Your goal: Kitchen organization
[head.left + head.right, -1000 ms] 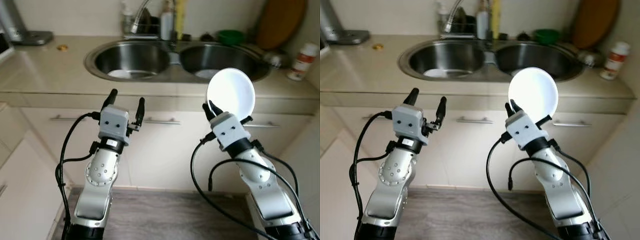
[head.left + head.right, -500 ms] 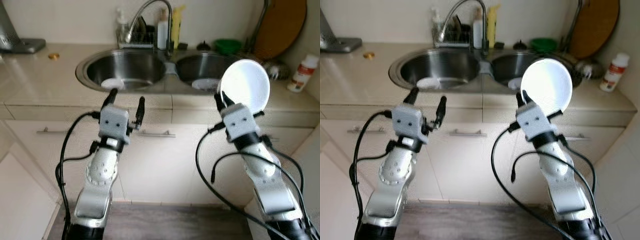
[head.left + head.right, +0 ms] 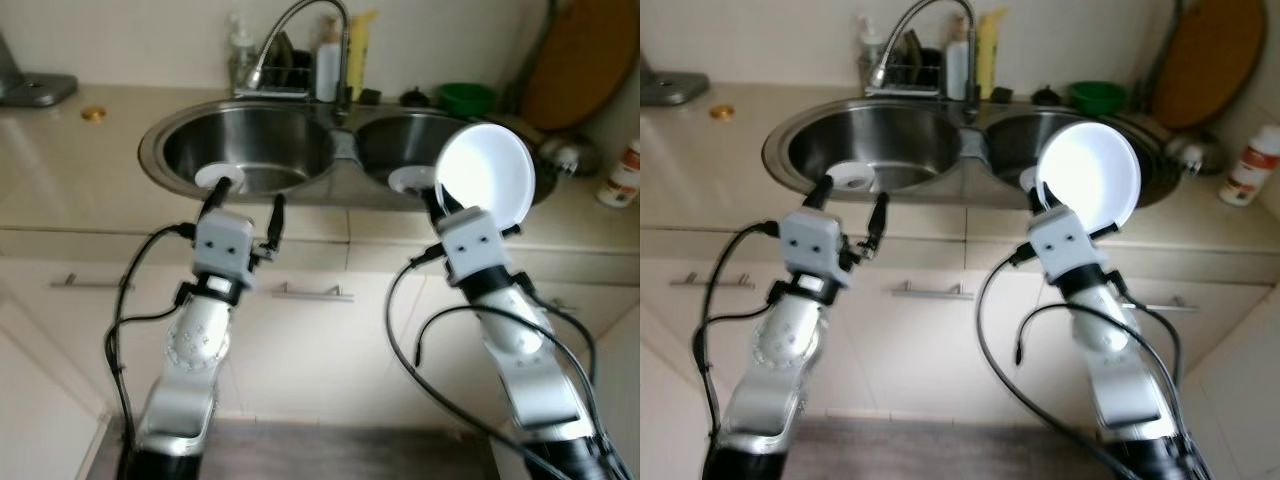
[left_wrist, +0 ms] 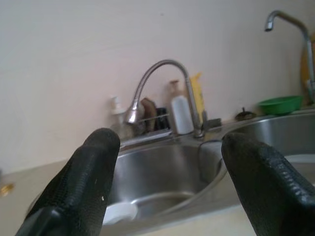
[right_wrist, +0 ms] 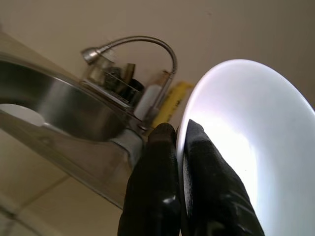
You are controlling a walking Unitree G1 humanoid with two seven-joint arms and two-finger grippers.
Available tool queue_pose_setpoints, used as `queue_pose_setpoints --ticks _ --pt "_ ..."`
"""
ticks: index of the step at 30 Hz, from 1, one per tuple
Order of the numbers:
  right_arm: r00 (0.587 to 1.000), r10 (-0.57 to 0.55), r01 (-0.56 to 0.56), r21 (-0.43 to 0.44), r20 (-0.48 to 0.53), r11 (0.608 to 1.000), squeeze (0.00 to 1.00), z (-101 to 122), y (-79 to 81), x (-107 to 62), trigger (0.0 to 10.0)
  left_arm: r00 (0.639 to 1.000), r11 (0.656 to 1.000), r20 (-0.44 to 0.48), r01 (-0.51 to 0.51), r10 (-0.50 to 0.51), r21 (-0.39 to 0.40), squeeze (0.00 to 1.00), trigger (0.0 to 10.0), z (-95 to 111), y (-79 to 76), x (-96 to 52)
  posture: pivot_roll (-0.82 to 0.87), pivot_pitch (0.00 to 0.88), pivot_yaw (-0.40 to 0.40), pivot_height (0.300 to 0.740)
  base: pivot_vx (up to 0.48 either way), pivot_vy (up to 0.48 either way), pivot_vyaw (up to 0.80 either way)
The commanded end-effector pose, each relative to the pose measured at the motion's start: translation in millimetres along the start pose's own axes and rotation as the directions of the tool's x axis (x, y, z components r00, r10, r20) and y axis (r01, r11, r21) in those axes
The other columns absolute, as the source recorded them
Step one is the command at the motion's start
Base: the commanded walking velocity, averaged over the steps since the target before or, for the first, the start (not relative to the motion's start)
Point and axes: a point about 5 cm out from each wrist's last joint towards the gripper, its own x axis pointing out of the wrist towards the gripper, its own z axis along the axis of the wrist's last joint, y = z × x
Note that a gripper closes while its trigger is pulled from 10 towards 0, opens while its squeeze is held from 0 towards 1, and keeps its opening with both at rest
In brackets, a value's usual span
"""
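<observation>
White plate [image 3: 487, 190] held on edge, clamped at near rim by right gripper [image 3: 440, 207], in front of right sink basin [image 3: 1040, 135]. Left gripper [image 3: 243, 197] spread, empty. Step: carry. Next: lower plate into basin w/o rim strike.

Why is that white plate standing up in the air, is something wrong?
Nothing looks broken or spilled. The white plate stands on edge because the right gripper pinches its rim, in front of the sink. The left gripper is open and holds nothing.
</observation>
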Motion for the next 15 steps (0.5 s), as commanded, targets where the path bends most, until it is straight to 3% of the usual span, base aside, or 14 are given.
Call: queue_pose_setpoints --ticks 1,15 --pt "0.999 -0.034 0.034 -0.004 -0.006 0.999 0.0 -0.9 -9.8 -2.4 10.0 0.999 0.999 0.013 0.03 -0.03 -0.013 0.0 10.0 3.4 -9.0 1.8 0.02 0.0 -0.033 0.74 0.289 0.0 0.0" --pt "0.999 -0.038 0.039 0.005 -0.014 0.999 0.0 -2.6 -9.3 -2.6 10.0 0.999 0.999 0.014 0.041 -0.041 -0.016 0.0 10.0 3.7 -10.0 1.8 0.02 0.0 -0.028 0.74 0.284 0.0 0.0"
